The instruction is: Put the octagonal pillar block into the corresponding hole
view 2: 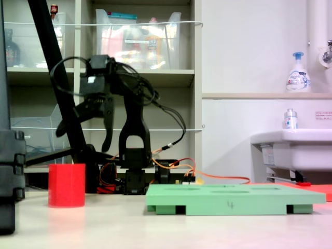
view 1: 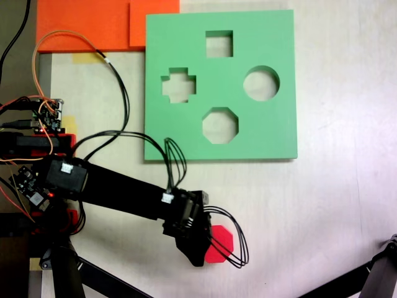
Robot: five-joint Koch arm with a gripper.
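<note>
The octagonal pillar block (view 2: pixel 67 185) stands upright on the pale tabletop (view 1: pixel 335 205), well apart from the green foam board (view 1: pixel 273 133), which lies flat so its cutouts face straight up for a vertical drop. In the first exterior view the block sits below the board, half covered by the gripper (view 1: pixel 201 248); in the second exterior view it stands at the left with the board to its right. The second exterior view shows the gripper (view 2: pixel 88 132) hanging above the block with its jaws spread wide, one finger curving out to the left and the other pointing down, and clear air between the tips and the block's top. It holds nothing. That spread looks wider than the block, presumably so the jaws can come down around its sides. The corresponding hole (view 1: pixel 219 125) is the eight-sided cutout in the lower middle of the board in the first exterior view, flanked by the cross-shaped cutout (view 1: pixel 178 85) and the round cutout (view 1: pixel 261 83), with the square cutout (view 1: pixel 219 43) beyond. It is empty, so the grasp and the whole carry remain to be done. The block's flats will likely need to line up with the hole's sides to enter.
</note>
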